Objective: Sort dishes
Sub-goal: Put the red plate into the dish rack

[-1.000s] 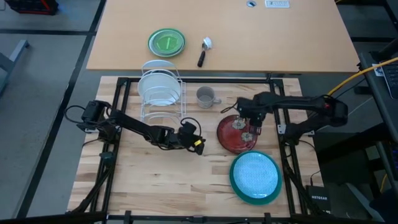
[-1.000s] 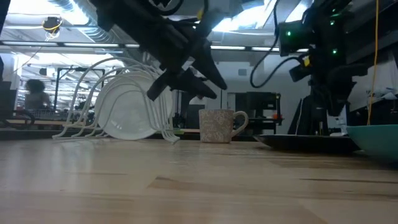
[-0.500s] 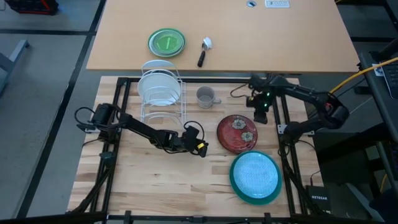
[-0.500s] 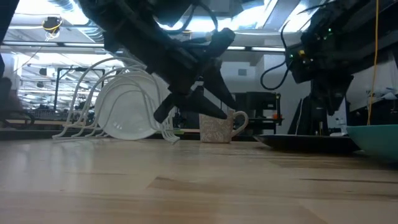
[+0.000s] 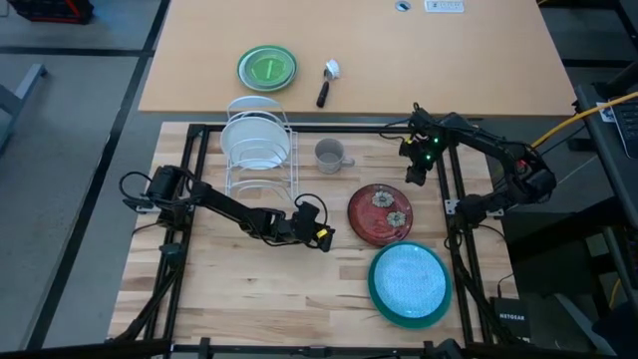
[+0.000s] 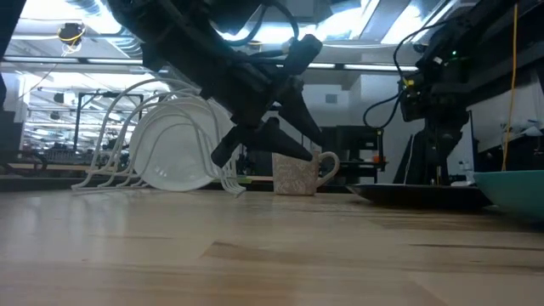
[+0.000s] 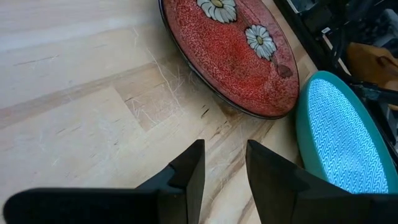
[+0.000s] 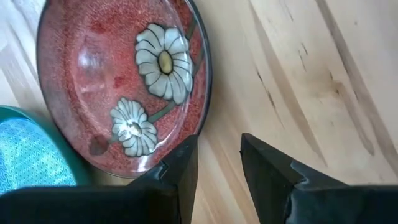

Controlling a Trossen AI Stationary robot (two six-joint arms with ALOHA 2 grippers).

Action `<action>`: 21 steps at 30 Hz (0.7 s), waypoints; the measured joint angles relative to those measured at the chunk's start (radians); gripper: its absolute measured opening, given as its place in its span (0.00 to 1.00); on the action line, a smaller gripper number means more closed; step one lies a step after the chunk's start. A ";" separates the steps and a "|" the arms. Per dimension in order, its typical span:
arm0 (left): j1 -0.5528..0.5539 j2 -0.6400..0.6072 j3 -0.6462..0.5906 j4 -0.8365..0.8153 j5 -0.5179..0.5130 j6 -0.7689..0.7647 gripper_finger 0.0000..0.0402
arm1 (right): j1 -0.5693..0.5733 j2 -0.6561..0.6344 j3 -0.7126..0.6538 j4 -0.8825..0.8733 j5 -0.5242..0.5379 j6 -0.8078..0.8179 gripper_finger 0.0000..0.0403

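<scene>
Lifted off the red plate, right gripper hangs empty, fingers apart; left gripper likewise

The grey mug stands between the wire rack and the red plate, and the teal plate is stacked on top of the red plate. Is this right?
One detail is wrong. The teal plate is not stacked on the red plate; it lies flat on the table beside it, nearer the front edge, as the high view shows. The grey mug does stand between the wire rack and the red plate.
</scene>
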 joint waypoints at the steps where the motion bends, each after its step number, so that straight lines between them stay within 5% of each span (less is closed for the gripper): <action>1: 0.000 0.000 0.000 0.000 0.000 0.000 0.27 | 0.000 0.008 0.000 0.001 0.000 0.000 0.31; 15: 0.000 0.000 0.000 0.000 0.000 0.008 0.27 | 0.001 0.130 -0.007 0.061 -0.012 0.034 0.31; 21: 0.000 0.000 0.000 -0.001 -0.001 0.007 0.27 | 0.001 0.135 -0.123 0.214 -0.093 0.060 0.31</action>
